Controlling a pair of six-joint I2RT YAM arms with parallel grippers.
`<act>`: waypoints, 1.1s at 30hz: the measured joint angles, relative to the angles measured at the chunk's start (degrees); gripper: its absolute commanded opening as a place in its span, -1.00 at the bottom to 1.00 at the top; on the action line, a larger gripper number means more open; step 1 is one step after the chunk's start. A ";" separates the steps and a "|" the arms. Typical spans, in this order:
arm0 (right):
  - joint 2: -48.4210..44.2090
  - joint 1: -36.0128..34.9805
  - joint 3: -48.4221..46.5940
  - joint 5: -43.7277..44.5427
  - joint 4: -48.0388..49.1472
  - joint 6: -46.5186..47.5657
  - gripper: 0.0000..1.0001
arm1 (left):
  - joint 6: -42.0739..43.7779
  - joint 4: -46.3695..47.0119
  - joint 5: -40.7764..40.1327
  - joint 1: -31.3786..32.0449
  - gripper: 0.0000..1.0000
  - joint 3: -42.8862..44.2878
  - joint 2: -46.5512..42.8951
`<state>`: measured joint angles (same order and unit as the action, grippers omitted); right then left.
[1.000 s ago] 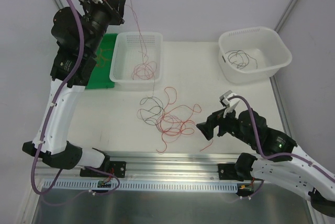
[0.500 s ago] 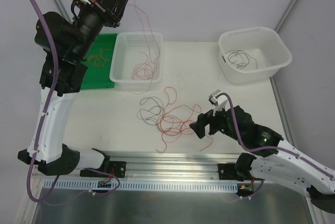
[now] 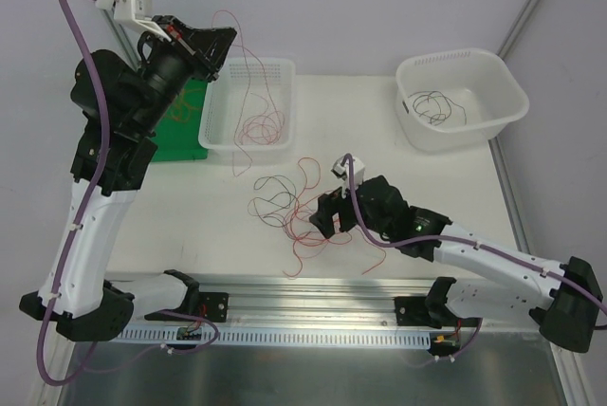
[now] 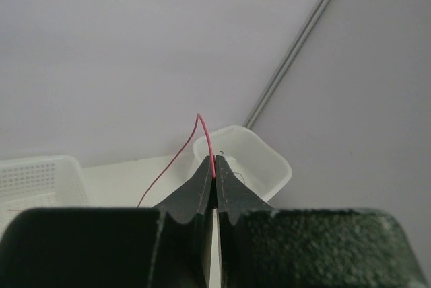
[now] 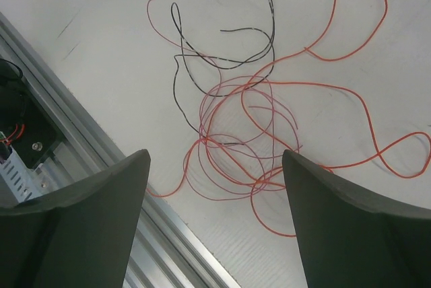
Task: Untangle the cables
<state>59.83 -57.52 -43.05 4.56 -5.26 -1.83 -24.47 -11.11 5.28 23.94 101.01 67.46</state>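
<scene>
A tangle of thin red and black cables (image 3: 305,209) lies on the white table in the middle; in the right wrist view the tangle (image 5: 249,126) lies just beyond my open jaws. My right gripper (image 3: 327,219) is open and empty over its right side. My left gripper (image 3: 220,43) is raised high at the back left, shut on one red cable (image 4: 209,143). That cable (image 3: 248,74) hangs down into the perforated white basket (image 3: 275,68), where more red cables (image 3: 259,127) lie coiled. Black cables (image 3: 436,107) lie in the white tub (image 3: 508,102) at the back right.
A green tray (image 3: 180,136) with orange-tan cables sits left of the basket, partly hidden by the left arm. An aluminium rail (image 3: 313,285) runs along the table's near edge. Metal frame posts (image 3: 531,3) stand at the back corners.
My right gripper has moved left, from the table's right side to over the tangle. My left gripper has moved toward the table's near edge with the red cable, still holding it high over the basket.
</scene>
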 measured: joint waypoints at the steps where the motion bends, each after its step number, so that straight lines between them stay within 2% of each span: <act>1: -0.28 0.00 0.28 -0.11 0.50 -0.57 0.71 | 0.24 -0.04 -0.02 0.00 -0.98 0.22 0.09; 5: -2.89 0.00 3.43 0.31 1.14 -2.64 0.90 | 1.79 -0.22 -1.42 0.00 -0.98 3.19 1.51; 8: -4.96 0.00 6.05 1.49 -0.96 -4.04 0.95 | 4.13 -0.09 -3.13 0.00 -0.97 7.34 3.91; 20: -13.90 0.00 10.80 6.51 -8.76 -6.97 0.99 | 11.89 2.32 -8.48 0.00 -0.97 21.94 18.01; 27: -16.81 0.00 11.17 8.35 -10.93 -7.15 0.99 | 17.05 4.48 -11.72 -0.76 -0.99 23.26 24.39; 33: -17.14 0.00 11.82 8.98 -12.09 -7.15 0.99 | 17.99 6.14 -11.87 -4.28 -1.00 24.02 31.43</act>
<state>42.70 -57.52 -31.22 13.54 -17.34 -8.97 -6.48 -4.97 -6.59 19.66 125.03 98.89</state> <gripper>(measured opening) 0.993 0.006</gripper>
